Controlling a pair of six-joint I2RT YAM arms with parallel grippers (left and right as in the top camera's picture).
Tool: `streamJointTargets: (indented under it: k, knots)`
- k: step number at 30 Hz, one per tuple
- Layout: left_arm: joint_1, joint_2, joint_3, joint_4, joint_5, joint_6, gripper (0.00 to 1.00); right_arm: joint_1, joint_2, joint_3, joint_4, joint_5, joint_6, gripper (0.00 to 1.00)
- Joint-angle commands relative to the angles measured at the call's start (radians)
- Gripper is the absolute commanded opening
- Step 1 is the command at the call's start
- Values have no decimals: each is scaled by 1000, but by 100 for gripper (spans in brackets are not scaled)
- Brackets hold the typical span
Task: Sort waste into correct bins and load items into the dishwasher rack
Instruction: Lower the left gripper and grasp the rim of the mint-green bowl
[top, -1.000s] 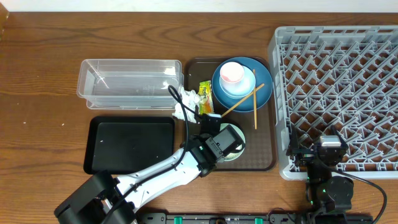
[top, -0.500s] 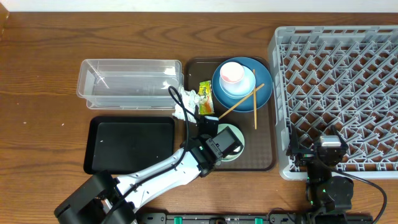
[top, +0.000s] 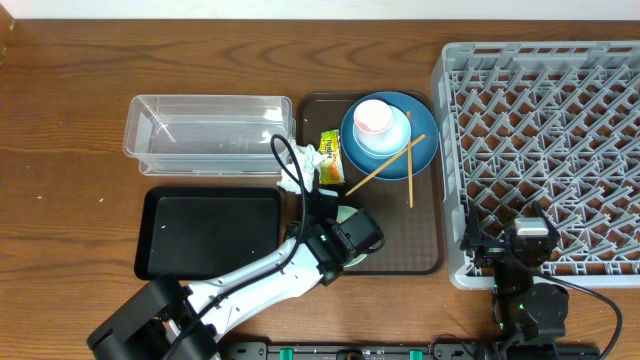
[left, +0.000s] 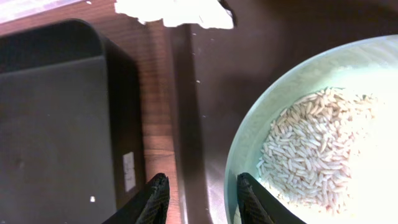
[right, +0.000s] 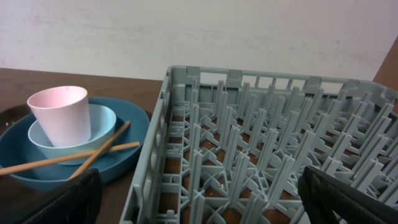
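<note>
Left gripper (left: 202, 200) leftward; perhaps astride bowl (left: 283, 84)

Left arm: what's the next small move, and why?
Probably lower the left gripper slightly and close on the rim of the bowl. Its jaws are open, the rim lies between them, and the bowl holds rice, so keep it level.
</note>
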Motion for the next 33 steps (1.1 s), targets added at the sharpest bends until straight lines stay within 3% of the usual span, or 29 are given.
streamJointTargets:
  k: [1, 11, 14, 17, 21, 23, 27, 33]
  knots:
    - [4, 9, -5, -5, -72, -6, 39, 10, -1, -1, -4, -4, 16, 99]
    - [3, -93, 76, -54, -50, -5, 39, 10, -1, -1, -4, -4, 16, 99]
    - [3, -167, 116, -45, 54, -5, 49, 10, -1, -1, -4, -4, 16, 99]
    - [3, -245, 126, 7, 144, -5, 68, 10, -1, -1, -4, -4, 16, 99]
    - [3, -306, 126, 46, 144, -6, 72, 10, -1, -1, -4, -4, 16, 99]
    - [2, -312, 126, 70, 168, -8, 70, 10, -1, -1, -4, -4, 16, 99]
    - [0, -278, 126, 146, 290, -50, 51, 10, -1, -1, -4, -4, 16, 99]
    - [-31, -166, 126, 183, 343, -55, 48, 10, -1, -1, -5, -4, 16, 99]
